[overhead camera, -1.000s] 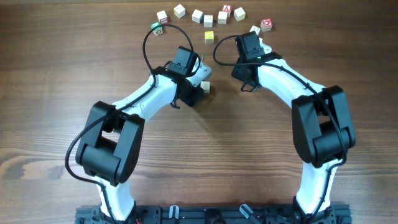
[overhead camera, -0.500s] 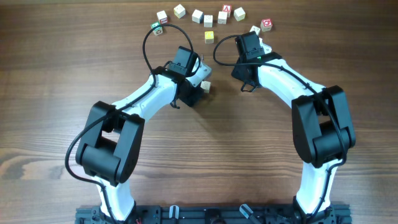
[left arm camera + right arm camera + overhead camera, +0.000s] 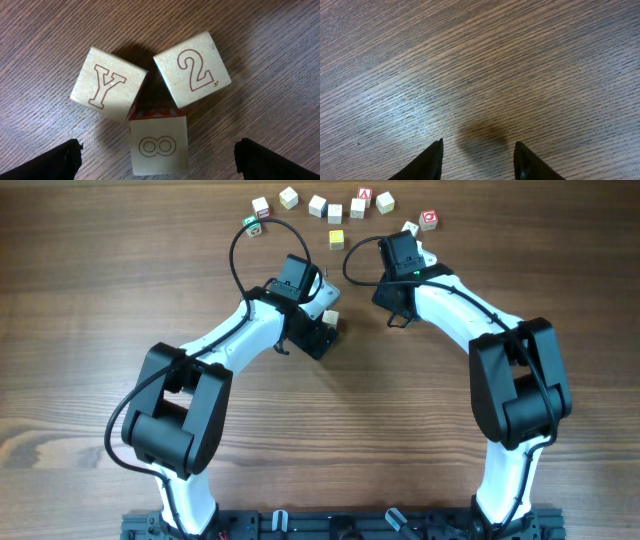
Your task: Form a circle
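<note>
The left gripper [image 3: 159, 161] is being held wide open directly above the cluster of three letter cubes [image 3: 145, 100], with its fingertips standing clear on both sides and nothing being gripped, probably so that the cubes are not being disturbed. This cluster, which is being taken as the start of the circle, is lying on the robot's side of the yellow cube [image 3: 336, 239], well apart from it; no full ring is being shown. The Y cube [image 3: 107, 84], the 2 cube [image 3: 192, 69] and the 8 cube [image 3: 159, 146] are being set corner to corner, touching or nearly so, apparently so that a closed shape is being begun. The loose arc of cubes [image 3: 318, 204] is lying beyond the yellow cube, near it. The right gripper [image 3: 479, 162] is being held partly open and empty over the bare table [image 3: 520, 60], to the right of the yellow cube, seemingly so that the left arm is not being blocked
</note>
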